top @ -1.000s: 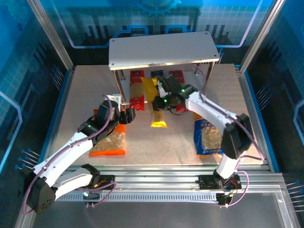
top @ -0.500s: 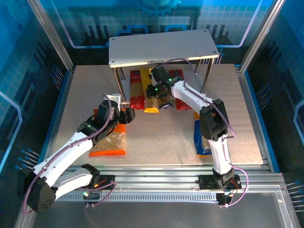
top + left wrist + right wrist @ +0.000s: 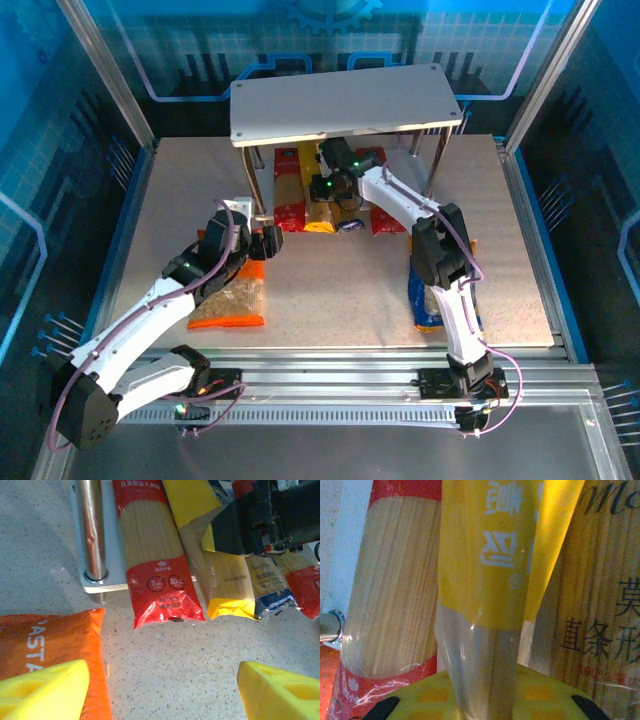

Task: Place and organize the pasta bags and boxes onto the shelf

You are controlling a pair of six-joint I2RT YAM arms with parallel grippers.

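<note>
The shelf [image 3: 340, 100] stands at the back. On its lower board lie a red pasta box [image 3: 289, 203], a yellow one [image 3: 319, 217], a dark blue one [image 3: 350, 224] and a second red one [image 3: 386, 217], their near ends sticking out. My right gripper [image 3: 332, 188] reaches under the top board and is shut on the yellow box [image 3: 490, 555]. My left gripper [image 3: 165, 690] hovers open over bare table in front of the red box [image 3: 155, 565], beside the orange bag [image 3: 50, 640]. The blue bag [image 3: 435, 295] lies under the right arm.
The shelf's front left leg [image 3: 92, 530] rises just left of the red box. Its front right leg [image 3: 436, 160] stands behind the right arm. Metal frame posts and blue panels wall the table. Open table lies between the two bags.
The right arm has carried the yellow box back and leftward under the shelf, in line with the other boxes. The left arm has held still.
</note>
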